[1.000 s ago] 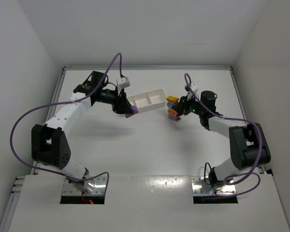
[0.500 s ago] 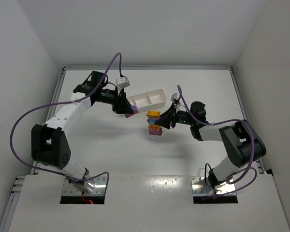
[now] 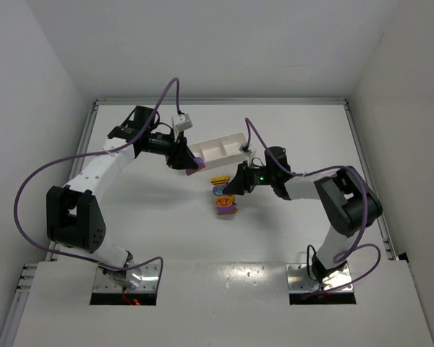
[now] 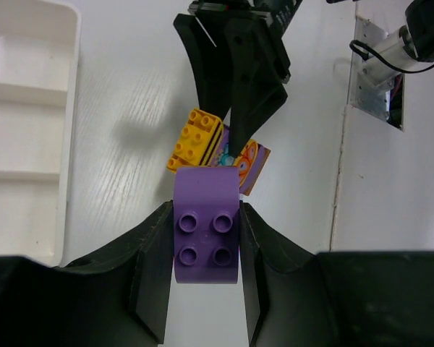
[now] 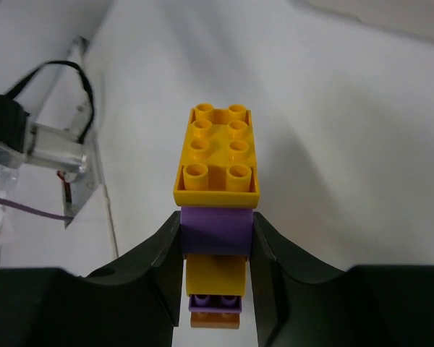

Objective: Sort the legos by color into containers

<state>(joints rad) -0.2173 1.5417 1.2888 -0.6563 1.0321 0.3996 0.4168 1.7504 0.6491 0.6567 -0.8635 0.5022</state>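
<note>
- Holding a single purple brick [image 4: 206, 235] between closed jaws, the left gripper [image 3: 192, 165] sits at the left end of the white tray [image 3: 228, 148].
- The brick's studs face the left wrist camera. Both fingers [image 4: 153, 246] press on its side faces.
- The right gripper [image 3: 233, 188] is closed on a stack of legos [image 3: 223, 195]. It clamps a purple brick below the yellow top brick [image 5: 217, 159]. More yellow, purple and orange bricks sit behind the jaws.
- The stack is near the table centre, on the near side of the tray and apart from it. Its long axis runs roughly far to near in the overhead view. The frames do not show whether it rests on the table.
- The tray's long axis runs from left-near to right-far, with three compartments in a row. No lego is visible in them.
- Key relation: the leftmost compartment lies just to the far right of the left gripper, closer than any other target. In the left wrist view the tray's rim [image 4: 69, 144] is at the left edge, so the brick is beside the tray and not over it.
- Judgement: the left arm is the nearer arm for the next deposit. It probably needs a short shift toward the far right before release.
- Judgement: the stack cannot be sorted whole. Separating it probably requires the left gripper to be empty first.
</note>
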